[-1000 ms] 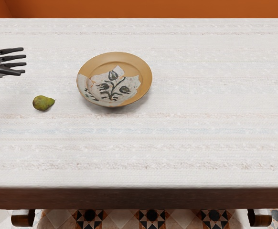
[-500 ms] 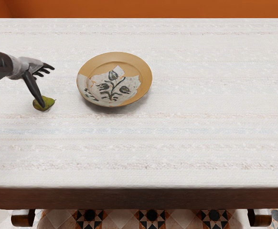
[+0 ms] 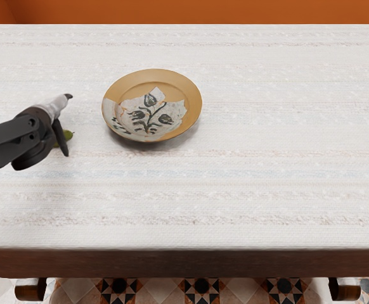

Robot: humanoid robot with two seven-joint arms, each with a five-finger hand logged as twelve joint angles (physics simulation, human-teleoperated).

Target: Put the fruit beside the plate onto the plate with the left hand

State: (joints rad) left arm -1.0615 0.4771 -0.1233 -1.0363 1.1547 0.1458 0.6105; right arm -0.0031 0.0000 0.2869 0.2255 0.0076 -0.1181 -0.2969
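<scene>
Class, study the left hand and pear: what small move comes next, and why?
Probably secure a hold on the pear before lifting: the left hand covers most of it, it lies on the table left of the plate, and no firm grip shows.

- Left arm [image 3: 7,144], at the left edge of the frame — dark charcoal, smooth and tubular, with a rounded black joint housing.
- Left hand [image 3: 52,109] — pale grey shell, black at its tips.

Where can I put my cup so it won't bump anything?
Anywhere right of the plate, or across the table in front of it. The left side is crowded: the left hand sits over the pear beside the plate.
</scene>
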